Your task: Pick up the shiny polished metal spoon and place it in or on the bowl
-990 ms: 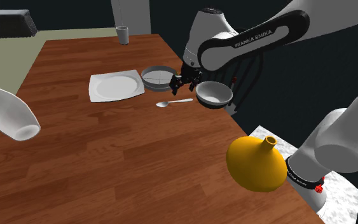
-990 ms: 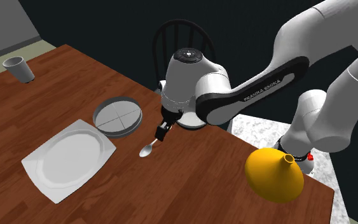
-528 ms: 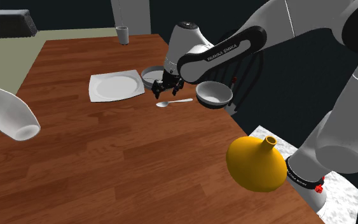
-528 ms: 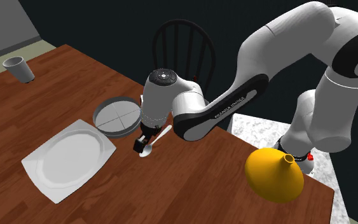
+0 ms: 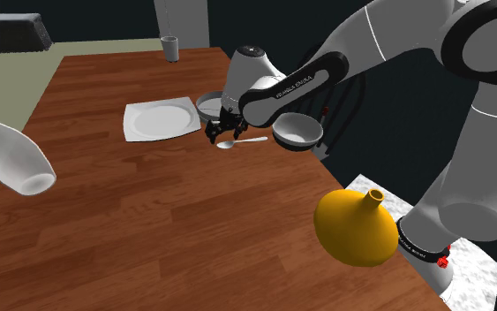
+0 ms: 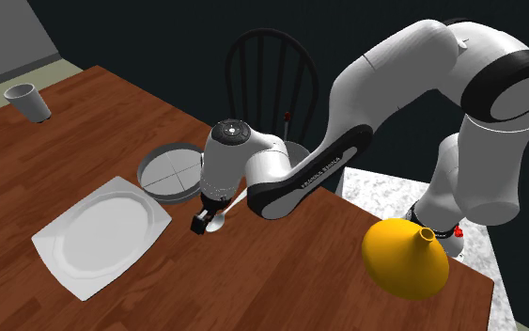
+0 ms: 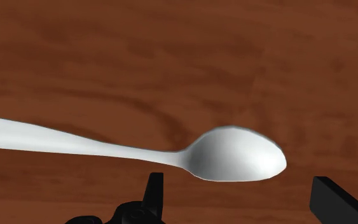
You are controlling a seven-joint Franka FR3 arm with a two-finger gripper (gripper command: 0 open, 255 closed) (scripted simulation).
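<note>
Spoon (image 7: pixel 229 156) lay flat on table (image 5: pixel 149 221) just beside bowl (image 5: pixel 294 131) | gripper (image 5: pixel 217 135) spread wide, empty, poised above scoop end | likely light, stiff, slick (low-lying): pinch the neck.

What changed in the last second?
The gripper swung toward the shoulder view's left and dropped, from between the tin and the bowl to just over the head of the spoon. Its fingers stand open and nothing is gripped. Spoon, bowl, tin and plate stayed put.
</note>
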